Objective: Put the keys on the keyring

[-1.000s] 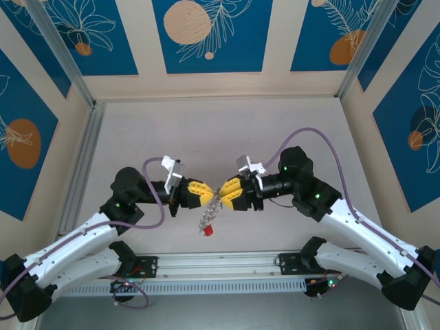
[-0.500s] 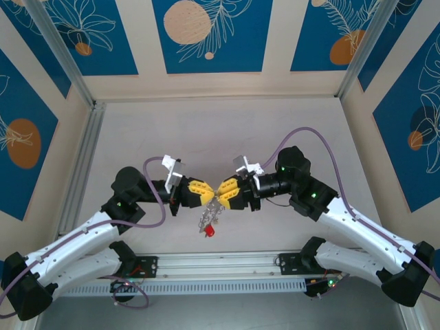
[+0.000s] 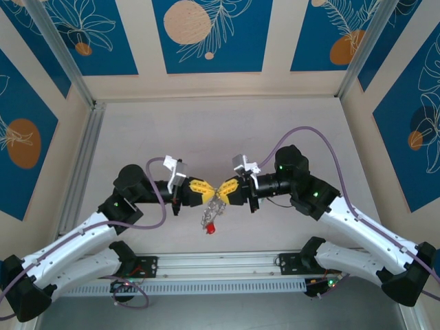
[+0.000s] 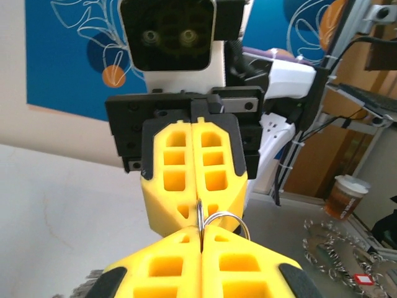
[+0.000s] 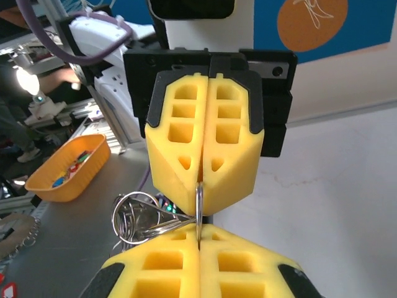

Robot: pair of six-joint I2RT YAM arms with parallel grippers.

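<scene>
A robotics lab cell. Silver aluminium frame posts (image 3: 64,58) and blue leaf-printed wall panels (image 3: 212,34) across the top enclose a pale tabletop (image 3: 206,130).

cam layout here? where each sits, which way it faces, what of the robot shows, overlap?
Top external: above and behind the bases, looking down at the table; both arms, left gripper and right gripper tip to tip.
Left wrist: on the left arm, facing the right gripper head-on; own yellow fingers at the bottom.
Right wrist: mirrored, facing the left gripper; own fingers at the bottom.
Shared: both wrist views show the keyring pinched edge-on between the two shut grippers.
</scene>
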